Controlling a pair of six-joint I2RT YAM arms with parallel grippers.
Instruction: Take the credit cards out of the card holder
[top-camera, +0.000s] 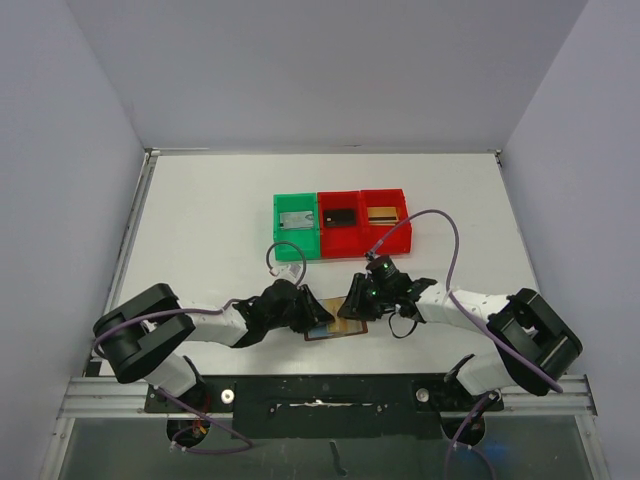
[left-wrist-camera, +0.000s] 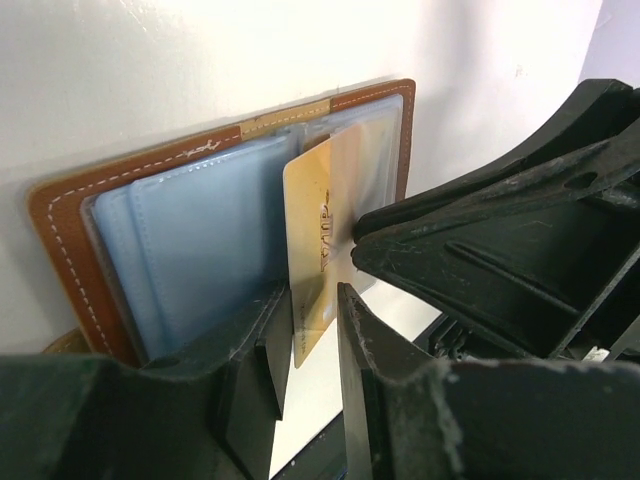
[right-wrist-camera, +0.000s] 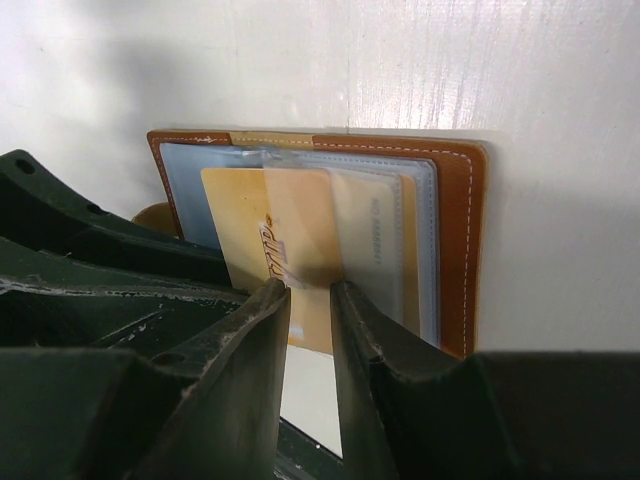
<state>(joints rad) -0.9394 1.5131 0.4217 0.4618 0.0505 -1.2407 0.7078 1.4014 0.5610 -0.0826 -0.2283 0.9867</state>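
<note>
The card holder (top-camera: 340, 329) lies open on the table between my two grippers, brown-edged (left-wrist-camera: 60, 230) with pale blue pockets. A gold credit card (left-wrist-camera: 315, 240) sticks partway out of its clear pocket. My left gripper (left-wrist-camera: 315, 300) is open, and the card's near corner lies in the gap beside one finger. My right gripper (right-wrist-camera: 310, 290) is open a little, its tips resting on the gold card (right-wrist-camera: 250, 220) and the holder (right-wrist-camera: 460, 230). Nothing is clamped between its fingers. A paler card (right-wrist-camera: 375, 240) sits inside the clear pocket.
Behind the holder stand a green bin (top-camera: 297, 225) and two red bins (top-camera: 340, 222) (top-camera: 385, 218) in a row, each with a flat item inside. Grey walls close in the table on the left, right and back.
</note>
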